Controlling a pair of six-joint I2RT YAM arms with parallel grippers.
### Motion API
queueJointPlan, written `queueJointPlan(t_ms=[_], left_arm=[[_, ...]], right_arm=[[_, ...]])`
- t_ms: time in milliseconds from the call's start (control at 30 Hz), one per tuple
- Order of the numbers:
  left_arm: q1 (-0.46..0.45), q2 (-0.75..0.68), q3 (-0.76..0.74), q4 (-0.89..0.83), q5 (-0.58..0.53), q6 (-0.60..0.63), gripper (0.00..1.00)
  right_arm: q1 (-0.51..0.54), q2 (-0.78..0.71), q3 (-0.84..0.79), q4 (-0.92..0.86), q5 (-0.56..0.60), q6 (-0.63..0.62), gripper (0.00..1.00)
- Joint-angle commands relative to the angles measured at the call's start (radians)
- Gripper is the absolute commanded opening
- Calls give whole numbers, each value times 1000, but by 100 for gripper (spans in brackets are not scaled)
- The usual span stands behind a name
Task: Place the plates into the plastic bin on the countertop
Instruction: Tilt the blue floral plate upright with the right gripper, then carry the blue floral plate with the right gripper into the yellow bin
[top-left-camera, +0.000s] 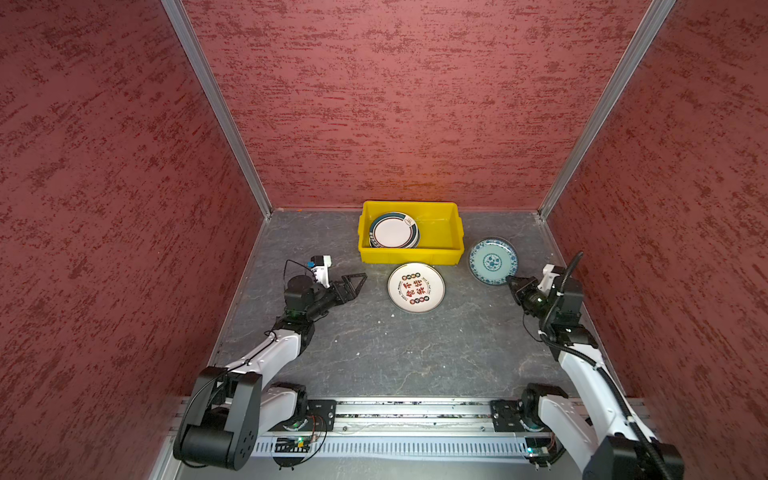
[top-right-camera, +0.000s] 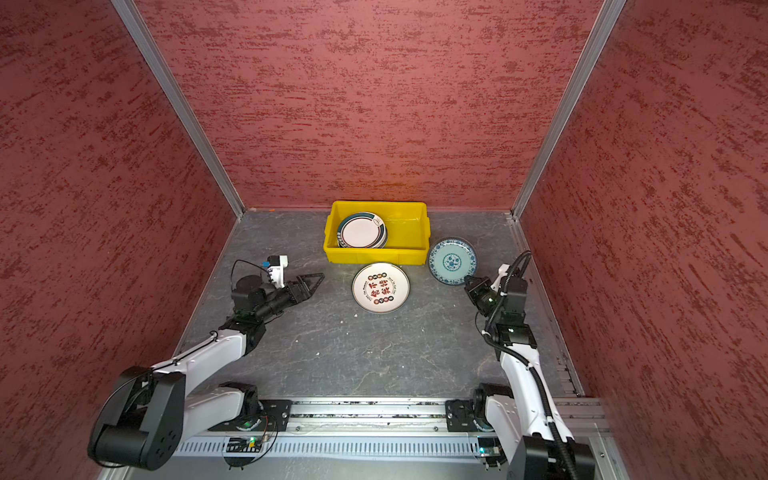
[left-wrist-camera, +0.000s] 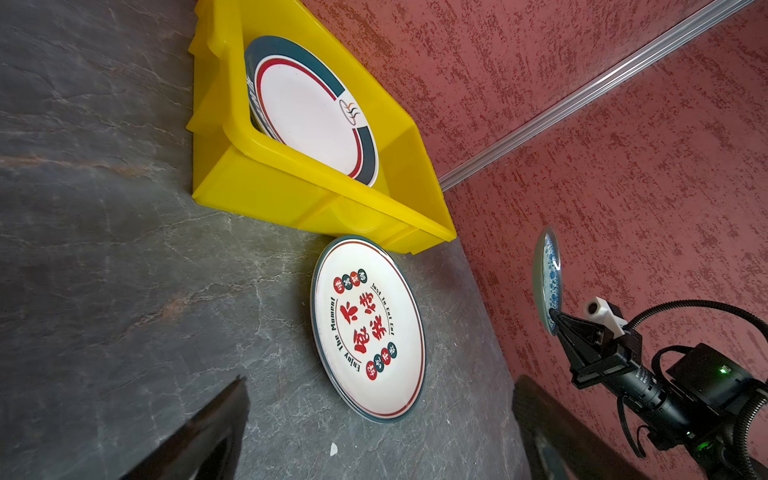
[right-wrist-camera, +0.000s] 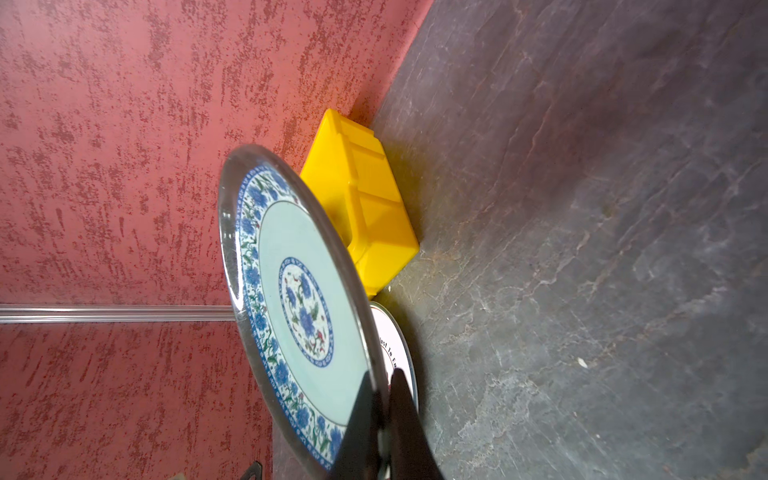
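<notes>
Red walls (top-left-camera: 415, 104) box in the slate counter (top-left-camera: 374, 357). The right gripper (top-left-camera: 510, 282) is pinched tight on the rim of the blue-patterned plate (top-left-camera: 493, 261), which seems lifted clear, just right of the yellow bin (top-left-camera: 411, 254). The left gripper (top-left-camera: 357, 284) gapes wide and empty. A stack of teal-rimmed plates (top-left-camera: 394, 230) already sits in the bin. The red-character plate (top-left-camera: 416, 287) lies on the counter in front of it. Two plates remain.

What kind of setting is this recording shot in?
Probably a staged robot test booth mimicking a kitchen counter: red textured wall panels framed by aluminium rails, a dark grey slate-look countertop, and a bright yellow plastic bin holding round teal-rimmed plates.
</notes>
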Motion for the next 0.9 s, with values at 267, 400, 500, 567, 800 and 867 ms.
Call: queueJointPlan(t_ms=[267, 400, 500, 567, 800, 867], left_arm=[[8, -14, -2, -15, -28, 18, 99], [8, 1, -3, -8, -29, 16, 99], [7, 13, -3, -2, -27, 12, 99], [7, 19, -3, 3, -25, 9, 99], [8, 10, -4, 3, -23, 3, 99], [8, -1, -5, -5, -24, 7, 99]], right_arm=[[32, 56, 101, 45, -60, -11, 0], [81, 91, 132, 81, -38, -11, 0], [144, 145, 172, 111, -4, -15, 0], [195, 193, 212, 124, 20, -26, 0], [368, 434, 405, 196, 66, -57, 0], [402, 507, 470, 200, 79, -75, 0]])
